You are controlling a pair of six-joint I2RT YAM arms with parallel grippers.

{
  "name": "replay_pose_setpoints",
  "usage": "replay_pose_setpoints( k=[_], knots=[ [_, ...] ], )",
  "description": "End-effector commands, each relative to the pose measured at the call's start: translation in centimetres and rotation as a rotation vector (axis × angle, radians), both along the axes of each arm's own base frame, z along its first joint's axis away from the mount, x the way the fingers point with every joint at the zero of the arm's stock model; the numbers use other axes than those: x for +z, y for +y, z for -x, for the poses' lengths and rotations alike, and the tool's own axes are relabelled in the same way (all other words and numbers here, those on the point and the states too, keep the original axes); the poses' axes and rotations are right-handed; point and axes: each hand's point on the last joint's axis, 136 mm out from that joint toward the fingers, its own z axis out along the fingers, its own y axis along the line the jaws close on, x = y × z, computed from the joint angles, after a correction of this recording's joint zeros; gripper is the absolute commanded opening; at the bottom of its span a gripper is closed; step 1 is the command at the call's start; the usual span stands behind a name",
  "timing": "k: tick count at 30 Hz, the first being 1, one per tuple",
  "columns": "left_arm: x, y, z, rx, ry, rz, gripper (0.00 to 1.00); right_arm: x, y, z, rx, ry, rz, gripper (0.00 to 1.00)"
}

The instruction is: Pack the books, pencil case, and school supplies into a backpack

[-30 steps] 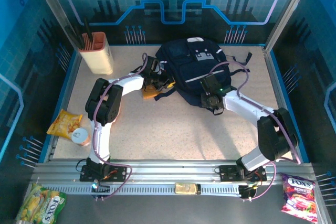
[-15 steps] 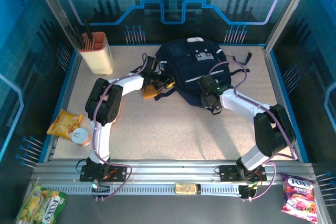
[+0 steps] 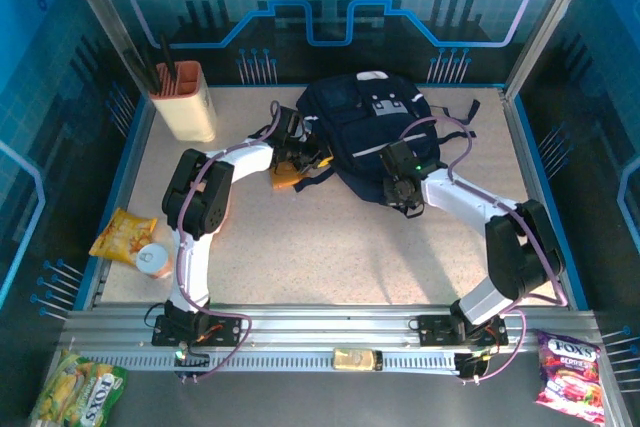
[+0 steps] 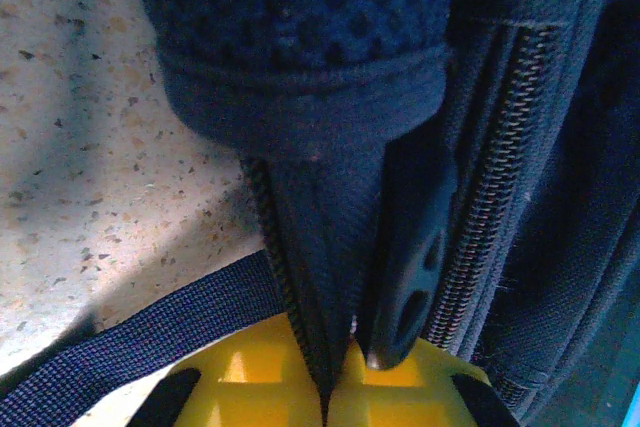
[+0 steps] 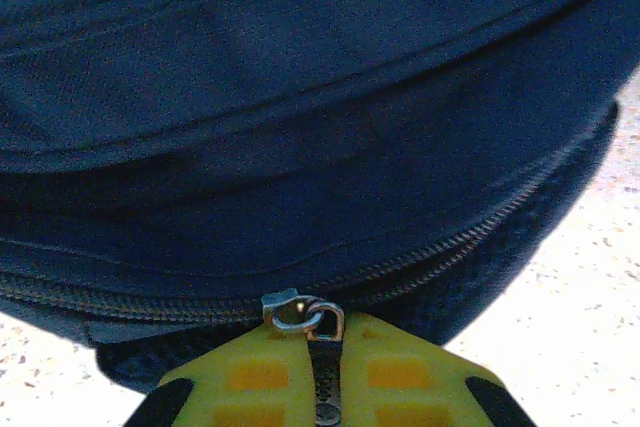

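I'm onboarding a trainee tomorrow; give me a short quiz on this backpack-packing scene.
1. True or false: the right end effector is shut on the metal zipper pull of the large navy-blue fabric backpack.
2. What does the left end effector pinch?
A) a yellow snack packet
B) a fold of the backpack's fabric beside a zipper
C) nothing, its jaws stand apart
3. Fill in: the beige pen holder with dark pens stands at the table's far-____ corner.

Key: 1 true; 2 B; 3 left.
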Motion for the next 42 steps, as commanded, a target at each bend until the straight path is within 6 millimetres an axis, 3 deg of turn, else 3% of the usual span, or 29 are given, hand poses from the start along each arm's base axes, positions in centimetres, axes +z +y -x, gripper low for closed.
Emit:
replay_pose_setpoints(
  k=[1, 5, 8, 14, 18, 21, 27, 32, 42],
  knots=[
    [1.0, 1.8, -2.5, 0.035, -0.062, -0.021, 0.0, 1.2, -2.8, 1.2, -0.077, -0.022, 0.081, 0.01],
    [0.9, 2.0, -3.3, 0.036, -0.069, -0.034, 0.0, 1.4, -3.1, 1.3, -0.078, -0.024, 0.099, 0.0],
    [0.9, 2.4, -3.7, 0.036, -0.074, -0.051, 0.0, 1.2, -1.9, 1.1, -0.031, -0.008, 0.088, 0.02],
    [1.6, 5.4, -3.7, 0.077, -0.081, -0.117, 0.28, 1.2, 4.2, 0.2, 0.13, 0.002, 0.011, 0.02],
    [3.0, 7.5, -1.7, 0.123, -0.088, -0.143, 0.45, 1.3, 9.0, -0.2, 0.211, -0.001, -0.06, 0.02],
    [3.5, 8.3, 0.6, 0.159, -0.068, -0.132, 0.51, 1.6, 12.7, -0.3, 0.271, -0.005, -0.121, 0.02],
    [3.0, 7.2, 5.1, 0.188, 0.013, 0.022, 0.56, 1.9, 17.6, 0.2, 0.355, -0.002, -0.212, 0.02],
    [2.5, 4.9, 6.2, 0.136, 0.046, 0.069, 0.58, 1.7, 18.8, 0.7, 0.376, 0.01, -0.232, 0.02],
    [0.1, 2.8, 5.3, 0.079, 0.091, -0.002, 0.55, 1.2, 17.7, 1.4, 0.376, 0.026, -0.192, 0.04]
  ],
)
